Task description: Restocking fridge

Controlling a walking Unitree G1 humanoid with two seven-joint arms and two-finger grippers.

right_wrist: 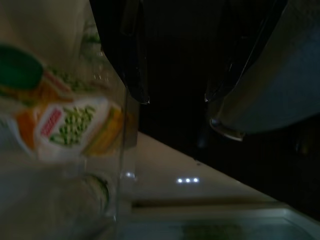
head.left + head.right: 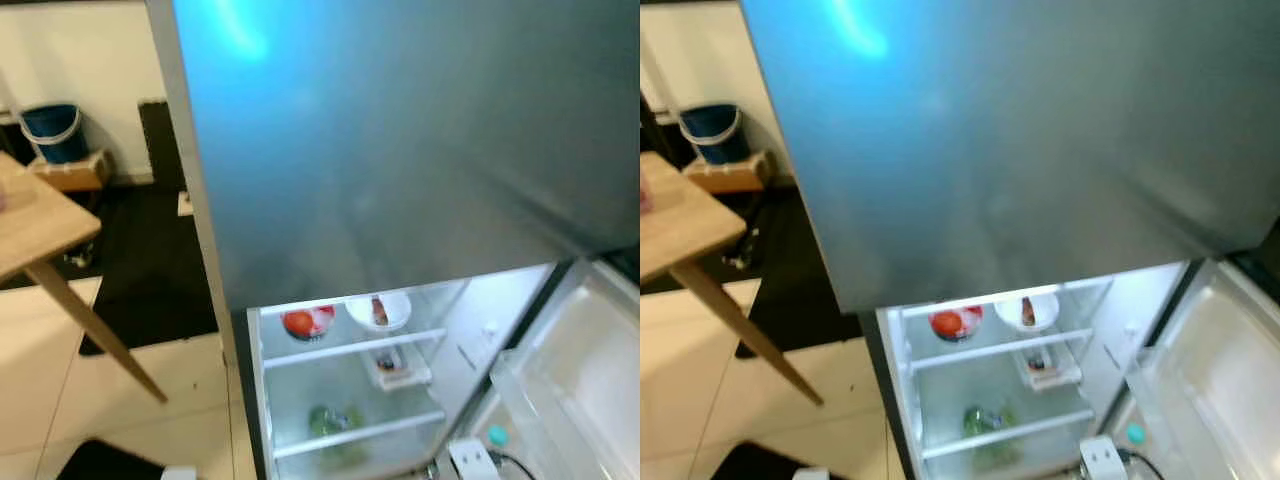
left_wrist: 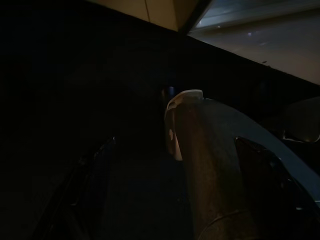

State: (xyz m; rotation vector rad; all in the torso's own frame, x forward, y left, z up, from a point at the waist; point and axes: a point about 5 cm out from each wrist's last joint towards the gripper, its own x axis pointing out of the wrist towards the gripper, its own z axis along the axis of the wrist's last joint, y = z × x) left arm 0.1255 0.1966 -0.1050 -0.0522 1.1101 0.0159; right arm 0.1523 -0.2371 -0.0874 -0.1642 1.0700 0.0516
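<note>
I look down on the fridge, whose grey upper door (image 2: pixel 400 140) is closed and whose lower compartment (image 2: pixel 352 349) stands lit and open. The top shelf carries a red food item (image 2: pixel 307 321) and a white bowl (image 2: pixel 378 312) with a small bottle in it. Below are a small tray of items (image 2: pixel 398 368) and green vegetables (image 2: pixel 335 422). The lower door (image 2: pixel 575 375) is swung out on the right. In the right wrist view my right gripper (image 1: pixel 176 99) is open with nothing between its fingers, beside a clear bin wall (image 1: pixel 117 165) with a pea-labelled pack (image 1: pixel 65 125) behind it. The left wrist view is very dark.
A wooden table (image 2: pixel 35 225) on a slanted leg stands at the left over pale floor tiles and a dark rug (image 2: pixel 150 270). A blue bucket (image 2: pixel 52 130) sits by the back wall. The white device with a cable (image 2: pixel 470 458) is part of my right arm, and a teal cap (image 2: pixel 497 435) is in the lower door's bin.
</note>
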